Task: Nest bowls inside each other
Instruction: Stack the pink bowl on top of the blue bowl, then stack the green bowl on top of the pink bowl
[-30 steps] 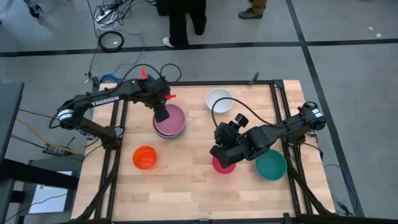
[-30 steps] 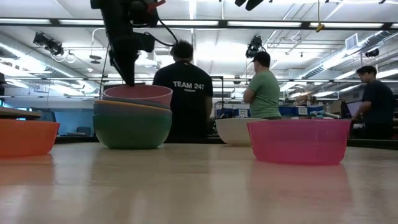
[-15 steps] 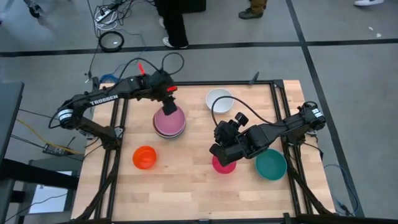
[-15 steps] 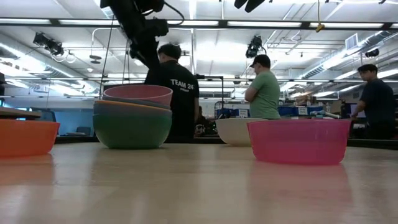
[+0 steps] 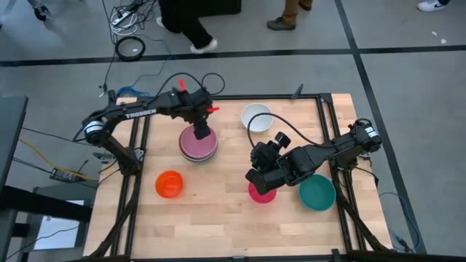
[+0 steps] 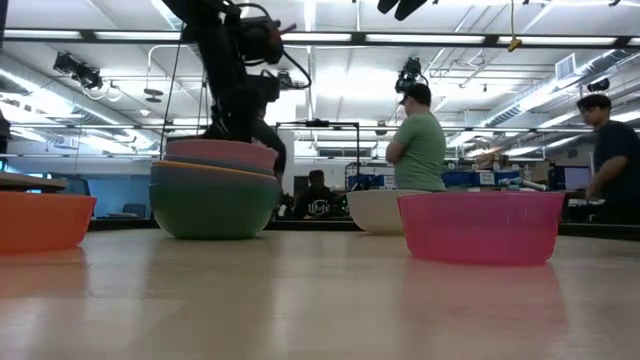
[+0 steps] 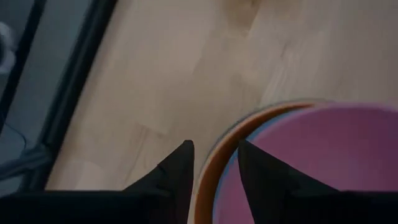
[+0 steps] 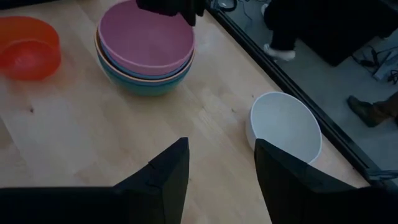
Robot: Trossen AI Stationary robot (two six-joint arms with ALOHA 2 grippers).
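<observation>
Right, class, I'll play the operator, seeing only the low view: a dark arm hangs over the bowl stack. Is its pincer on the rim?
Observer: The left wrist view shows the left pincer open and astride the stack's rim, one finger outside, one over the top bowl.
Operator: Is there any bowl I can't see?
Observer: Yes, a teal bowl near the table's right edge, beside the lone pink bowl.
Operator: And the other arm?
Observer: The right pincer is open, above that lone pink bowl.
</observation>
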